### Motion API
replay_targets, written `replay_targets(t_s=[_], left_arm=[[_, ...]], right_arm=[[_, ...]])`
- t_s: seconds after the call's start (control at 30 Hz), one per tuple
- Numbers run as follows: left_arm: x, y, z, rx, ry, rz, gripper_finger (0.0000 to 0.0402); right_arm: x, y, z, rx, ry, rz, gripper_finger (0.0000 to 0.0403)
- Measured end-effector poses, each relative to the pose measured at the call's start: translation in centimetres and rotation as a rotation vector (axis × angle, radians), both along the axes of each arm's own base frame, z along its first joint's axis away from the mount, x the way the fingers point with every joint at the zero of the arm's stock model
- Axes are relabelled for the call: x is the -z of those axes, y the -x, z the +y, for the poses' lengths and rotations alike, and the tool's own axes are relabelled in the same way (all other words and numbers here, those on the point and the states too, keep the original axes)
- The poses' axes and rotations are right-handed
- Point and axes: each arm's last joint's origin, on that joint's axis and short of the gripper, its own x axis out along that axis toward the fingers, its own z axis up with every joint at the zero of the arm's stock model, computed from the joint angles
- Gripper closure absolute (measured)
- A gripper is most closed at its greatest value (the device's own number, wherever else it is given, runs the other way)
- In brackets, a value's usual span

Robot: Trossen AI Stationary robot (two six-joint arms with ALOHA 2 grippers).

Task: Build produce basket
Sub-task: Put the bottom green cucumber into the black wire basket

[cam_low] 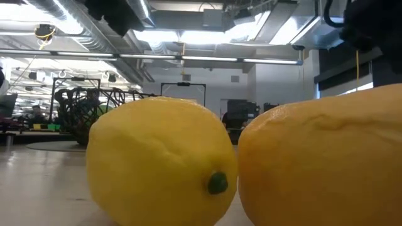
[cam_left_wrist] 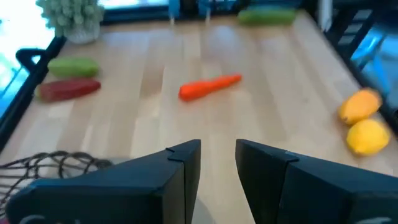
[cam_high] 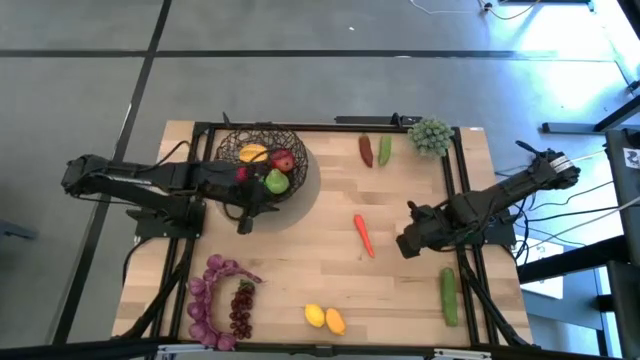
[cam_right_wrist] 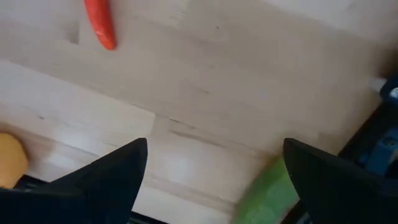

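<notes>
Purple grapes (cam_high: pixel 240 305) (overhead view only)

From where I sit, the widest bare stretch of the table (cam_high: pixel 300 260) lies between the carrot (cam_high: pixel 363 234) at centre and the grapes (cam_high: pixel 222 300) near the front left corner. The left gripper (cam_high: pixel 245 222) and its arm crowd the basket (cam_high: pixel 262 160) on the near side, leaving the basket's far rim unblocked. The right gripper (cam_high: pixel 408 244), jaws spread wide, hangs between the carrot and the cucumber (cam_high: pixel 449 296), narrowing that lane, while the lemon and the mango-like orange fruit sit at the front edge.
</notes>
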Motion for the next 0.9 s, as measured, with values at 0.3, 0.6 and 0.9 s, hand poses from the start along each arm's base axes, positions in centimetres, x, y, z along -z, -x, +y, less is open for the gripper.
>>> replay_targets(t_s=[0.3,0.6,0.9], left_arm=[[-0.8,-3.1,-0.5,0.009,-0.015,0.165,0.0309],[-1.0,-4.3,-0.9,0.028,-0.024,0.174,0.0309],[-1.1,-4.3,-0.9,0.025,-0.024,0.168,0.0309]], right_arm=[[1.6,1.6,2.1,0.105,-0.110,0.133,0.0036],[1.9,3.3,5.7,0.208,-0.144,0.158,0.0036],[4.1,3.7,7.9,0.161,-0.038,0.244,0.0036]])
